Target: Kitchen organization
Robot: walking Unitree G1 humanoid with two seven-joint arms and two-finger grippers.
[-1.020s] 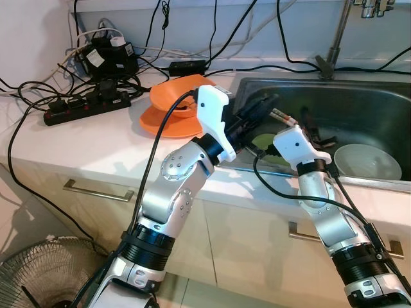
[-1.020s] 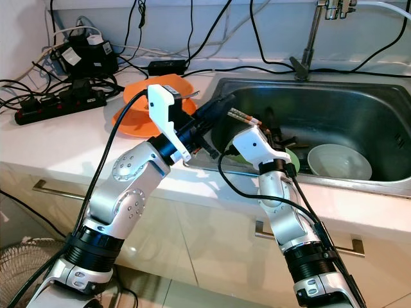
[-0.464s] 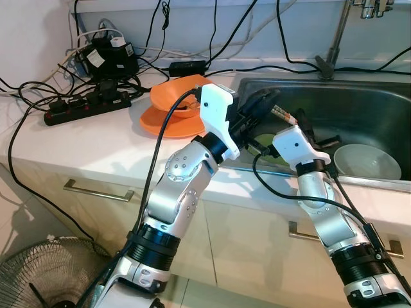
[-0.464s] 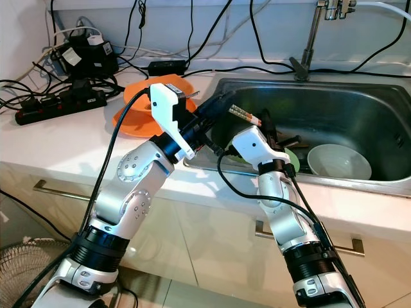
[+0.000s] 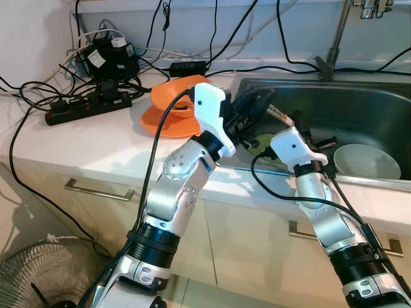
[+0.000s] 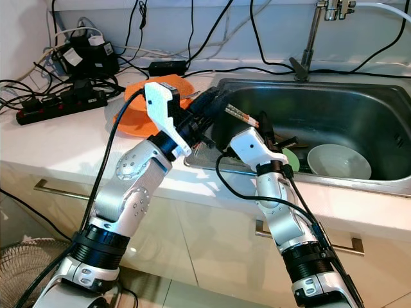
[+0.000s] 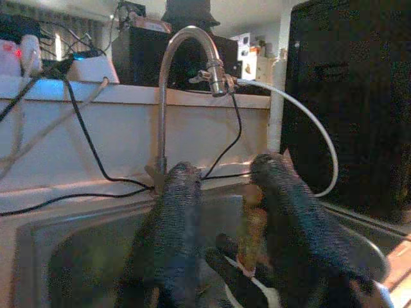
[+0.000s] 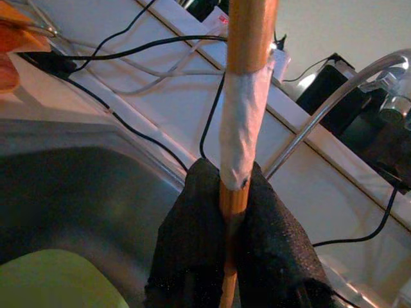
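Right gripper (image 8: 232, 212) clamped on chopsticks (image 8: 244, 109); left gripper (image 7: 225, 212) fingers apart around their far end, mid-frame over the sink's (image 5: 359, 112) near-left corner.

Chopsticks: wooden, white wrap band, reddish tips (image 5: 280, 115) in the left eye view. Steel sink set in a white counter (image 5: 96, 144); a pale bowl (image 5: 366, 160) and green plate (image 6: 290, 157) lie in it. Orange plates (image 5: 168, 106) sit beside it, with a power strip (image 5: 87, 102) and cable tangle at upper left and a fan (image 5: 38, 273) at lower left. Left wrist view shows the faucet (image 7: 186, 70) and hose; right wrist view shows the grip point close up.
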